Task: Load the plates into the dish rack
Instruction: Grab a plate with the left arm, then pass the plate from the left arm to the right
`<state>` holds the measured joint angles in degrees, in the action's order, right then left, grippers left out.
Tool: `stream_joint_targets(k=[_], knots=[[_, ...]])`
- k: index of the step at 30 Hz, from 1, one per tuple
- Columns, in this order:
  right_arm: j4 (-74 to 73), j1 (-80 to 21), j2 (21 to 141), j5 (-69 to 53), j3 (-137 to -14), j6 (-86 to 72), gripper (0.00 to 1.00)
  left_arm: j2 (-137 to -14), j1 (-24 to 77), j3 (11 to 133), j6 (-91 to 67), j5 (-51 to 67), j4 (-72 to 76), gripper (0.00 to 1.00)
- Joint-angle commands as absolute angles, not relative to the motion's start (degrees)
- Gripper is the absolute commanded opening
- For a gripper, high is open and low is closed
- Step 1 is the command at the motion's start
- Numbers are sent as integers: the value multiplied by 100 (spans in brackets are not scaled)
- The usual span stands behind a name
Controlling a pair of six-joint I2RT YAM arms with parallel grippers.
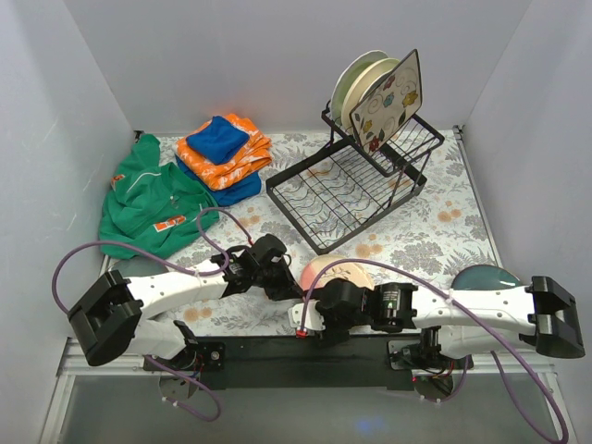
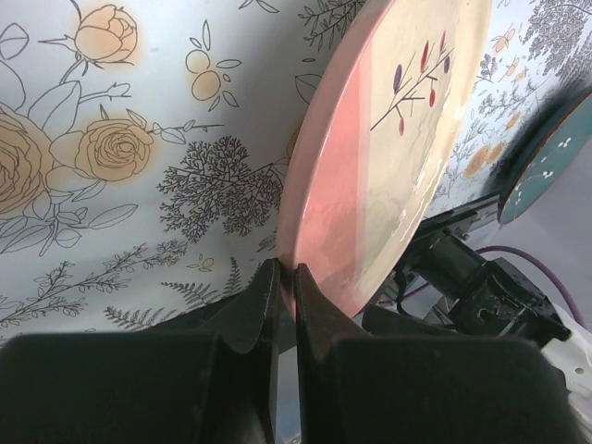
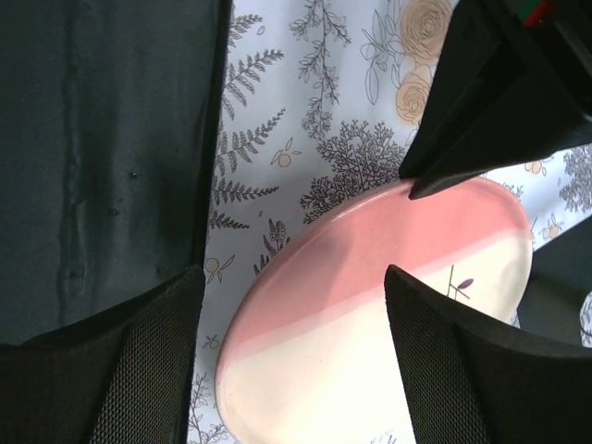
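Observation:
The pink-and-cream plate (image 1: 340,274) lies low over the flowered table near the front, between the two arms. My left gripper (image 1: 289,280) is shut on its left rim; in the left wrist view the fingertips (image 2: 268,277) pinch the pink edge of the plate (image 2: 388,157), which stands tilted off the cloth. My right gripper (image 1: 319,310) is open at the plate's near side, its pads (image 3: 139,370) spread wide on either side of the plate (image 3: 370,342) without closing on it. The black wire dish rack (image 1: 351,190) holds round pale plates (image 1: 359,79) and a square flowered plate (image 1: 393,97) in its raised section.
A dark teal plate (image 1: 486,276) lies at the right, partly behind my right arm, and shows in the left wrist view (image 2: 546,157). Folded orange and blue cloths (image 1: 222,153) and a green garment (image 1: 148,203) lie at the back left. Grey walls enclose the table.

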<state>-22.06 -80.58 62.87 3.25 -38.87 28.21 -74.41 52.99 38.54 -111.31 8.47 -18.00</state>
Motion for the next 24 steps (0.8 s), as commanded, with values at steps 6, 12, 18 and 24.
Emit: stream_joint_targets(k=[6,12,18,24], knots=[[-1617,-8622,6355,1626,-3455,1969,81,-7022,5282,3850,-11654,1134,-1406,0],[-1890,-8657,6126,1687,-3331,1942,81,-6987,5282,3736,-11847,1160,-1328,0],[-1636,-8745,6301,2196,-3156,1898,80,-6926,5282,3770,-12006,1213,-1187,0],[-1257,-8921,6477,2618,-2901,1925,79,-6864,5282,3771,-12217,1327,-1029,0]])
